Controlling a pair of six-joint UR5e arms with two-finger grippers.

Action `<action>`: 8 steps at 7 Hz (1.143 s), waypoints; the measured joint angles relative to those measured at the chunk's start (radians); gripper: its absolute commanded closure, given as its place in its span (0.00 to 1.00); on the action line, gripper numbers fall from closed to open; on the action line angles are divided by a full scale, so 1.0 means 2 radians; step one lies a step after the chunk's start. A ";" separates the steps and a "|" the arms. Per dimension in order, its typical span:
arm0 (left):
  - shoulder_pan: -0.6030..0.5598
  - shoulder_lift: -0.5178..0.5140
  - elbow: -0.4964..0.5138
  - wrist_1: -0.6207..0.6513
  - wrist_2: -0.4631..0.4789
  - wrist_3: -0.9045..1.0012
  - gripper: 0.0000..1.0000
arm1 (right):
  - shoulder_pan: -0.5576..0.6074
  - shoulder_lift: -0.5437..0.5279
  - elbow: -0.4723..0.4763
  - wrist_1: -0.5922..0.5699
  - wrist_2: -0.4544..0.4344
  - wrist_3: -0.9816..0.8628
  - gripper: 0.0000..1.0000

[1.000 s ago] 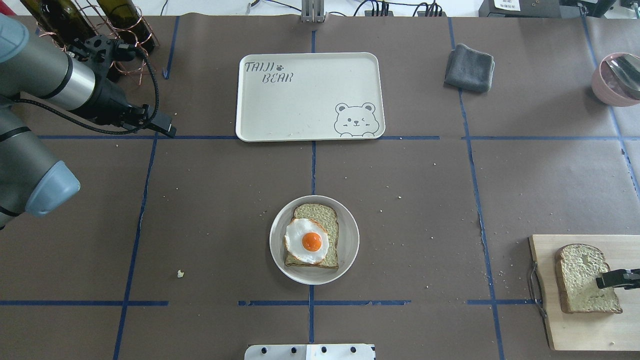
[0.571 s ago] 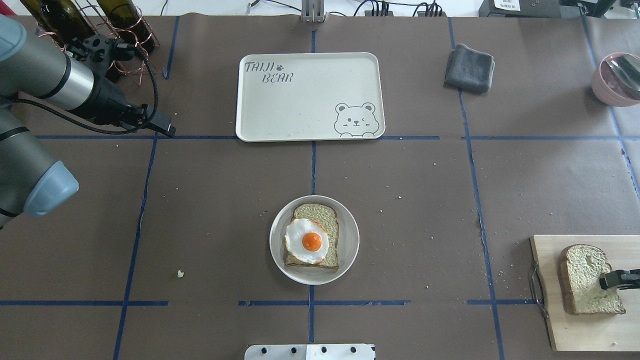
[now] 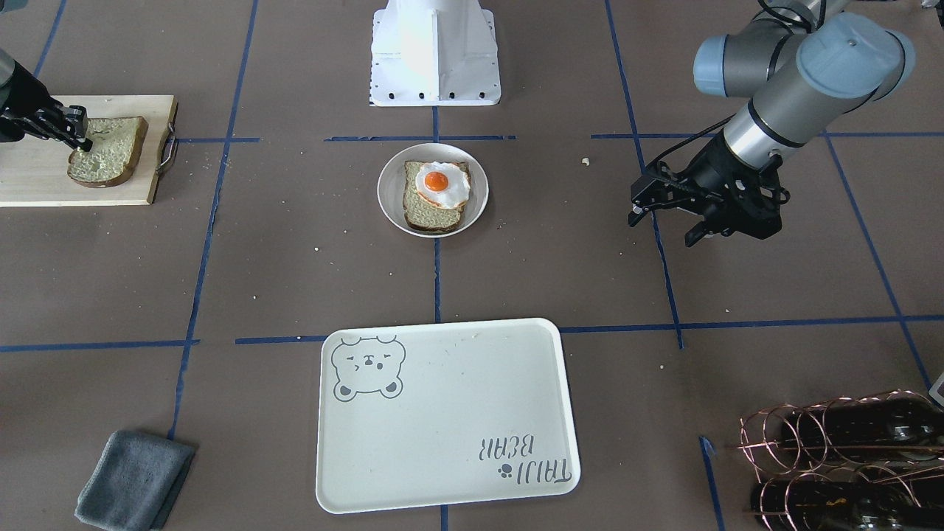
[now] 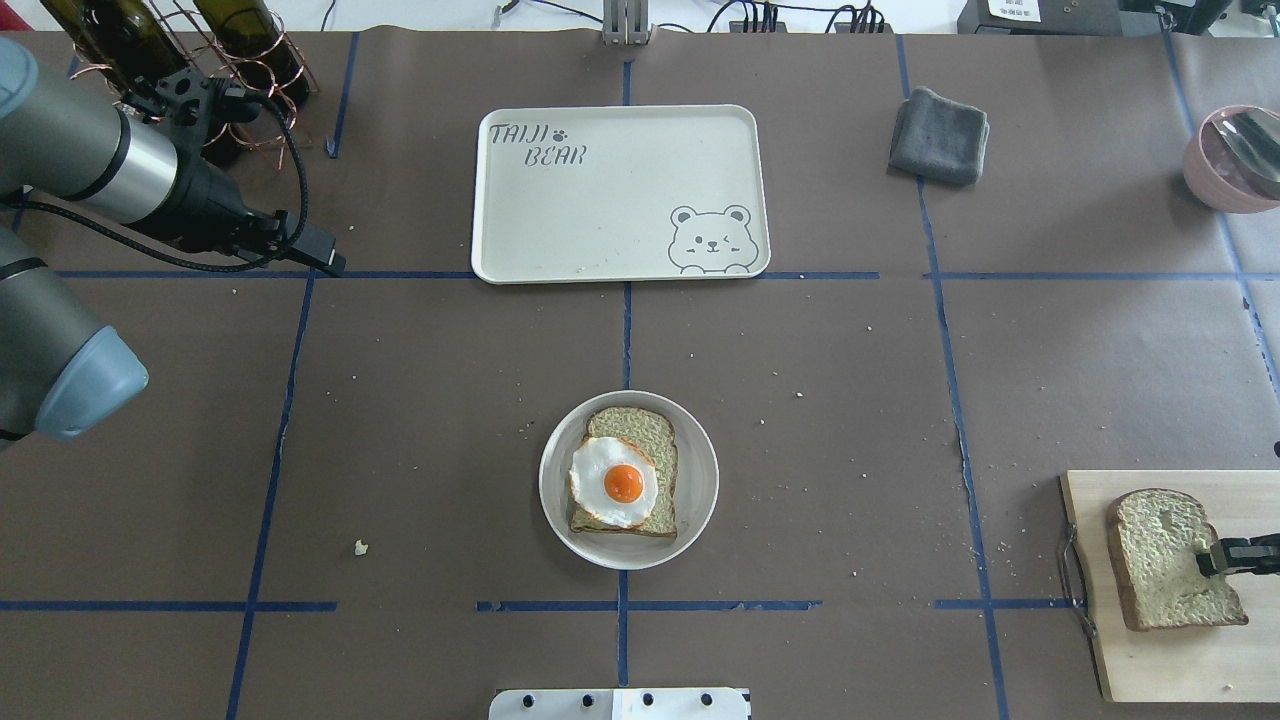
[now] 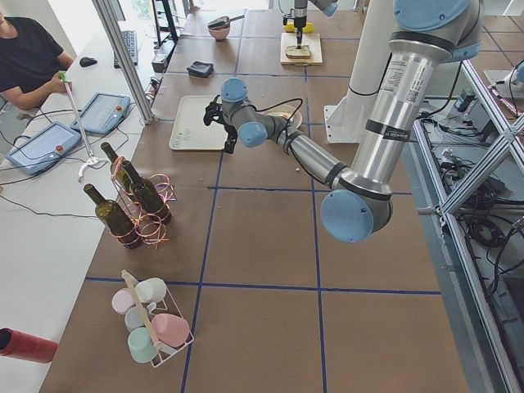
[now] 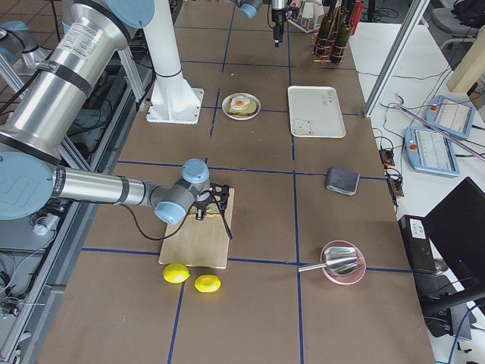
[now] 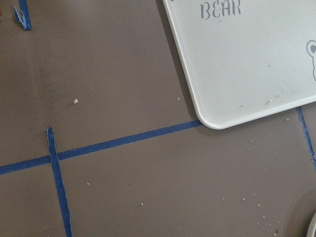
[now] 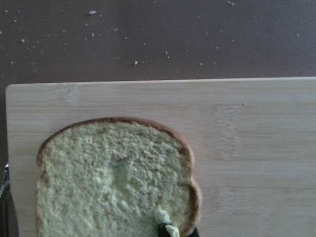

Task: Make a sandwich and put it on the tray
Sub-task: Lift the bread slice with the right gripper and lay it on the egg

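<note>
A small round white plate (image 4: 700,500) holds one bread slice (image 4: 650,430) with a fried egg (image 4: 612,482) on top. The cream bear tray (image 4: 600,210) lies beyond it with nothing on it. It also shows in the left wrist view (image 7: 247,59). A second bread slice (image 4: 1160,555) lies on the wooden cutting board (image 4: 1180,670) at the right edge. My right gripper (image 4: 1212,557) is shut on that slice's edge (image 8: 113,182). My left gripper (image 4: 190,95) hangs open and empty above the table, left of the tray.
A grey folded cloth (image 4: 940,135) lies right of the tray. A pink bowl with a metal scoop (image 4: 1235,160) is at the far right. Wine bottles in a copper rack (image 4: 200,40) stand at the far left. Two lemons (image 6: 193,278) lie by the cutting board.
The slice in my right gripper still lies flat in about the same place on the board. My left arm has hardly moved.
</note>
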State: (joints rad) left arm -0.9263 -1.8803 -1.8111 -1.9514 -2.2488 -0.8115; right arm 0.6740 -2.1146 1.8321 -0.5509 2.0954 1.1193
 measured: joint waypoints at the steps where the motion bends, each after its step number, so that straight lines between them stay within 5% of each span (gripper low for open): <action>1: 0.000 0.000 0.000 0.000 0.000 0.000 0.00 | 0.002 -0.002 0.016 0.000 0.002 0.000 1.00; 4: 0.001 0.001 0.004 -0.001 0.000 0.000 0.00 | 0.060 0.008 0.079 0.001 0.046 0.000 1.00; 6: 0.002 0.000 0.007 -0.001 -0.001 0.000 0.00 | 0.121 0.074 0.086 -0.004 0.124 0.015 1.00; 8: 0.002 0.000 0.008 -0.001 -0.001 -0.001 0.00 | 0.124 0.186 0.084 -0.058 0.142 0.077 1.00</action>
State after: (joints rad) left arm -0.9220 -1.8796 -1.7949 -1.9531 -2.2517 -0.8128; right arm 0.9211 -1.7427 1.9991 -0.6669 2.3791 1.2731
